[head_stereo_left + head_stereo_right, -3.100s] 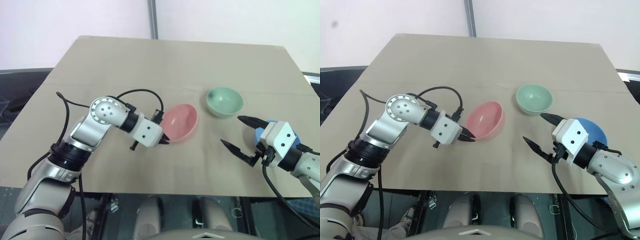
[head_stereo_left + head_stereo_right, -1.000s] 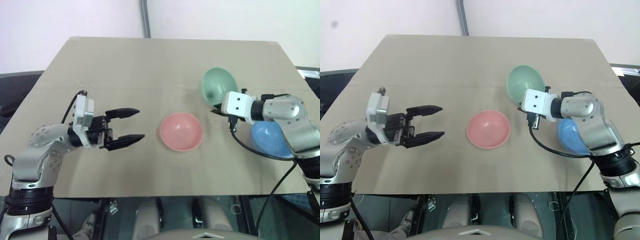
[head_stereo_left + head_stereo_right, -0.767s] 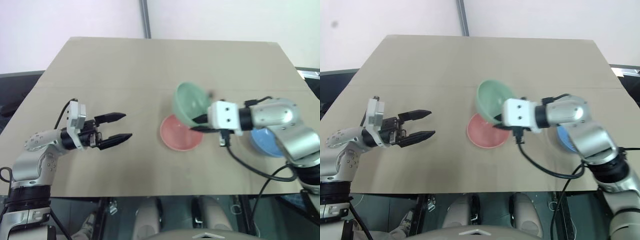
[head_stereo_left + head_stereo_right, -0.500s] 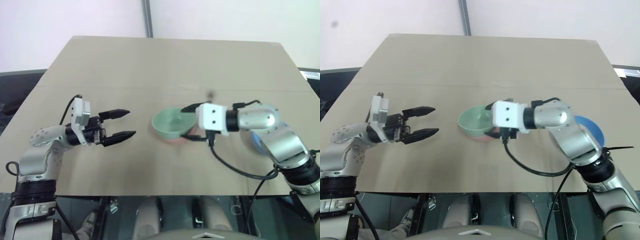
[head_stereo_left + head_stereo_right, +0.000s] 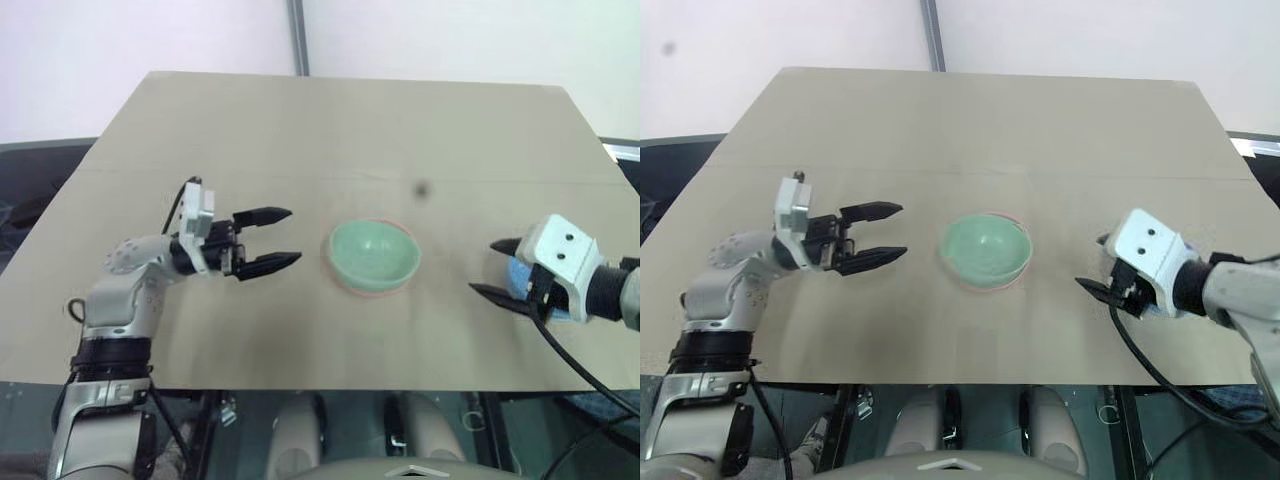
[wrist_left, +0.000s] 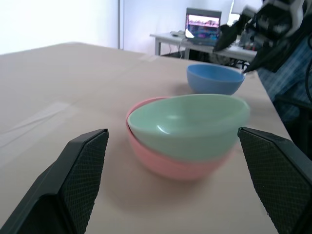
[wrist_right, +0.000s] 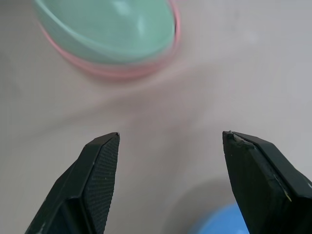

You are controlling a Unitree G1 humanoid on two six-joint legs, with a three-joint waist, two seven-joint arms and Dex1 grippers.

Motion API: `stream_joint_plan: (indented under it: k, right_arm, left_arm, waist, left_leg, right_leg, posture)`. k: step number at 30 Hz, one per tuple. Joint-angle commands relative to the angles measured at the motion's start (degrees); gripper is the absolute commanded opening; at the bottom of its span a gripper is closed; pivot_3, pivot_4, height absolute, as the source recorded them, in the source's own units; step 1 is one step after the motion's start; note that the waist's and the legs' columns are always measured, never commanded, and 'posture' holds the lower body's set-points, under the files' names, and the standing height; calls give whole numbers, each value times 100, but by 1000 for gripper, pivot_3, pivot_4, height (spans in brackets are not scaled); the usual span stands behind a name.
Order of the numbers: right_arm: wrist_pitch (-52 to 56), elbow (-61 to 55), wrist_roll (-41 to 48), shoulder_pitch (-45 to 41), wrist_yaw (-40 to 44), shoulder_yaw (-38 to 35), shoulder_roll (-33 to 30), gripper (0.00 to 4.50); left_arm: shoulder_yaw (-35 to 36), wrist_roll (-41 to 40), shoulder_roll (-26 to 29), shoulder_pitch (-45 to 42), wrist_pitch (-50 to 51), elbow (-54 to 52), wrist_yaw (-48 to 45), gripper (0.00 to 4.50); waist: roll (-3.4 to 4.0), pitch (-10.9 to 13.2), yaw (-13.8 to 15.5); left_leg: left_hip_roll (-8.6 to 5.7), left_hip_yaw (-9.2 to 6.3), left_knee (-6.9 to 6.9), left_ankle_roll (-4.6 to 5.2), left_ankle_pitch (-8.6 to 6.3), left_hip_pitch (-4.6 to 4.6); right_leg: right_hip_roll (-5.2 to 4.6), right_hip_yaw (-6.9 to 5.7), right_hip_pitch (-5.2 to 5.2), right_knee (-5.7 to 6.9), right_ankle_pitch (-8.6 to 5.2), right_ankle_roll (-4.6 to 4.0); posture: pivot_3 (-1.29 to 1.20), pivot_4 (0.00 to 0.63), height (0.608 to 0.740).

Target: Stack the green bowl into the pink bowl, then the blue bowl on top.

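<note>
The green bowl (image 5: 373, 255) sits upright nested inside the pink bowl (image 6: 165, 168) at the middle of the table; only a thin pink rim shows around it from above. The blue bowl (image 6: 214, 80) stands on the table to the right of the stack, mostly hidden under my right hand in the head views. My right gripper (image 5: 483, 267) hangs open just above and left of the blue bowl, pointing toward the stack and holding nothing. My left gripper (image 5: 292, 236) is open and level, pointing at the stack from the left, a short gap away.
The tan table (image 5: 300, 130) runs wide behind the bowls, with a small dark spot (image 5: 421, 188) beyond the stack. Its front edge lies close under both arms. A grey pole (image 5: 298, 35) rises behind the far edge.
My right gripper carried the green bowl left, set it into the pink bowl, opened and pulled back right toward the blue bowl. My left gripper moved closer to the stack.
</note>
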Motion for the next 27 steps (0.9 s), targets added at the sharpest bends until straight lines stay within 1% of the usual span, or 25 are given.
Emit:
stream_joint_plan:
  k: [1, 6, 9, 10, 11, 12, 13, 14, 17, 18, 20, 23, 27]
  right_arm:
    - [-64, 177, -362, 290, -584, 71, -40, 3742]
    - [-404, 689, -807, 896, -1037, 312, -172, 3742]
    - [-632, 895, -856, 1038, -1178, 298, -39, 3742]
    - [-713, 969, -866, 1044, -1215, 310, -2, 3156]
    - [-821, 1050, -904, 1035, -1266, 348, 25, 2981]
    - [-905, 1120, -928, 1019, -1299, 389, 39, 2488]
    - [-971, 1167, -939, 1005, -1308, 426, 40, 1748]
    - [-1032, 1191, -951, 996, -1307, 457, 32, 1569]
    - [-1231, 1247, -1038, 896, -1362, 524, -8, 213]
    - [-1390, 1242, -1067, 821, -1325, 563, -69, 98]
    - [-1699, 1155, -1006, 526, -1236, 624, -66, 98]
    - [-2102, 859, -411, -251, -908, 750, 298, 98]
    - [-2162, 703, 93, -1405, -656, 1211, 706, 98]
  left_arm:
    - [1, 43, 0, -142, -76, 53, -95, 4500]
    - [7, 72, 14, -130, -88, 62, -155, 4500]
    - [28, 60, 28, -80, -61, -5, -145, 4500]
    - [32, 56, 30, -68, -53, -24, -137, 4500]
    - [35, 55, 34, -53, -50, -42, -131, 4500]
    - [38, 54, 37, -41, -47, -57, -126, 4500]
    - [43, 50, 43, -29, -41, -73, -119, 4500]
    - [52, 46, 52, -16, -36, -90, -114, 4500]
    - [75, 35, 70, 12, -24, -119, -90, 4500]
    - [82, 36, 73, 29, -27, -130, -77, 4500]
    - [99, 37, 67, 74, -38, -151, -42, 4500]
    - [122, 49, 45, 156, -75, -175, 28, 4500]
    - [125, 49, 8, 238, -99, -234, 112, 4500]
  waist:
    - [1, 1, -18]
    - [0, 0, -68]
    - [0, 0, -86]
    - [-1, 0, -94]
    - [0, 0, -104]
    - [0, 0, -119]
    - [0, 0, -120]
    - [0, 0, -120]
    - [0, 0, -120]
    - [0, 0, -120]
    - [0, 0, -131]
    - [1, 1, -160]
    - [2, 2, -129]
  left_leg:
    - [-2, 2, 1, 0, 0, -1]
    - [-3, -3, 1, 0, 0, -1]
    - [-3, -4, 1, 0, 0, -2]
    - [-3, -6, 1, 0, 0, -2]
    - [-3, -7, 2, 0, 0, -2]
    - [-3, -7, 2, 0, 0, -1]
    - [-3, -7, 1, 0, 0, -1]
    - [-3, -7, 1, 0, 0, -1]
    - [-3, -7, 1, 0, 0, -1]
    - [-3, -7, 1, 0, 0, -1]
    - [-3, -5, 1, 0, 0, -1]
    - [-1, -3, 1, 0, 0, 4]
    - [3, -9, -3, -1, 1, 6]
  right_leg:
    - [-1, 2, -1, 0, 0, 1]
    - [-1, -1, 0, 0, 5, 10]
    - [-1, -1, 0, -1, 5, 12]
    - [0, -2, 1, -1, 6, 13]
    - [0, -4, 2, 0, 6, 13]
    - [0, -3, 2, 0, 6, 13]
    - [0, -3, 2, 0, 6, 13]
    - [0, -3, 2, 0, 6, 14]
    - [0, -3, 2, 0, 6, 13]
    - [0, -3, 2, 0, 6, 13]
    - [0, -2, 2, 0, 6, 14]
    - [3, 2, 1, 1, 6, 14]
    - [11, 0, 2, 4, 6, 12]
  posture:
    - [0, 150, 740]
    - [0, 150, 740]
    - [0, 150, 740]
    - [0, 150, 740]
    - [0, 150, 740]
    - [0, 150, 740]
    - [0, 150, 740]
    - [0, 150, 740]
    - [0, 150, 740]
    - [0, 150, 740]
    - [0, 150, 740]
    - [0, 150, 740]
    - [0, 150, 740]
